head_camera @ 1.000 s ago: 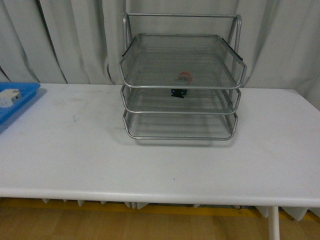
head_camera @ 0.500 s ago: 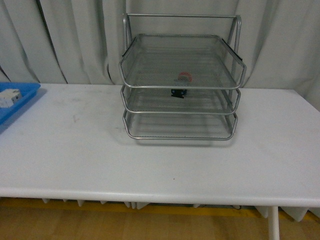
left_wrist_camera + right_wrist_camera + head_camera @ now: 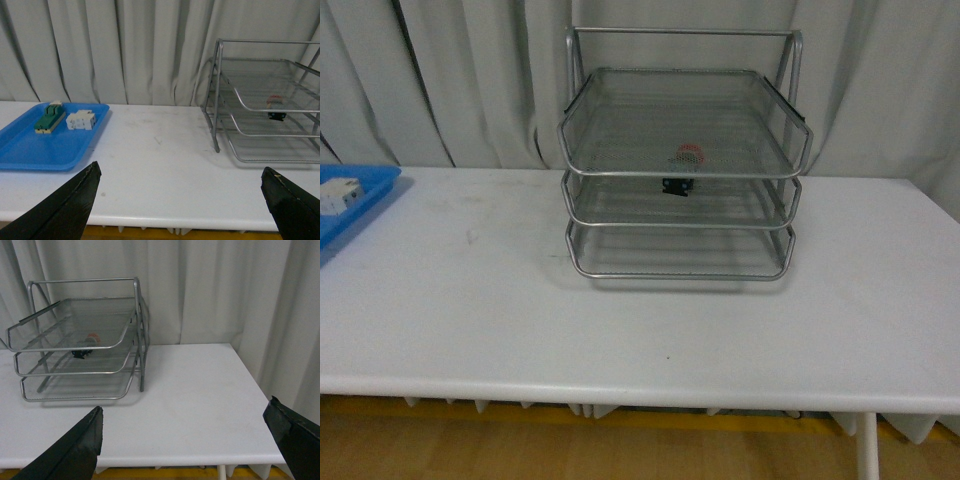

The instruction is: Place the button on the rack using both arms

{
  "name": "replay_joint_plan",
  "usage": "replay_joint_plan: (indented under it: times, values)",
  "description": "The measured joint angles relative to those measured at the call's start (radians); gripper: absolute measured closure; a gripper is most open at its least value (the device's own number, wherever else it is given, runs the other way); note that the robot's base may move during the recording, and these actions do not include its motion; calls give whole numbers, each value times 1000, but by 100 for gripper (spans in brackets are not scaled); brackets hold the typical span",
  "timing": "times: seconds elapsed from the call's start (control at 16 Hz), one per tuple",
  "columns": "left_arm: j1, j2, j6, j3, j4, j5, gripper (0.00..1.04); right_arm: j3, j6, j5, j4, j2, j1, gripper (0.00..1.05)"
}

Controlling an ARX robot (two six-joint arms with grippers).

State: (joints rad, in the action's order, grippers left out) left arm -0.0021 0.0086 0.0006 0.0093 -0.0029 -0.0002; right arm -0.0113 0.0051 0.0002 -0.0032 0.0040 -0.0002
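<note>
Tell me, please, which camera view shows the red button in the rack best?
The front view: the button faces the camera on the rack's middle shelf, cap and black body visible. Both wrist views show it about as large, but from the side, through mesh.

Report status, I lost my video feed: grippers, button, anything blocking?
Left gripper open, empty. Right gripper open, empty. Button sits on the rack's middle shelf. Nothing in the way.
</note>
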Motion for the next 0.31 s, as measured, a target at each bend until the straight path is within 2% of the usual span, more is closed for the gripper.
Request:
replay_joint_plan:
  times: [0.31]
  values:
    - [0, 0, 0, 0, 0, 0, 7, 0, 0, 0, 0, 0, 0, 6]
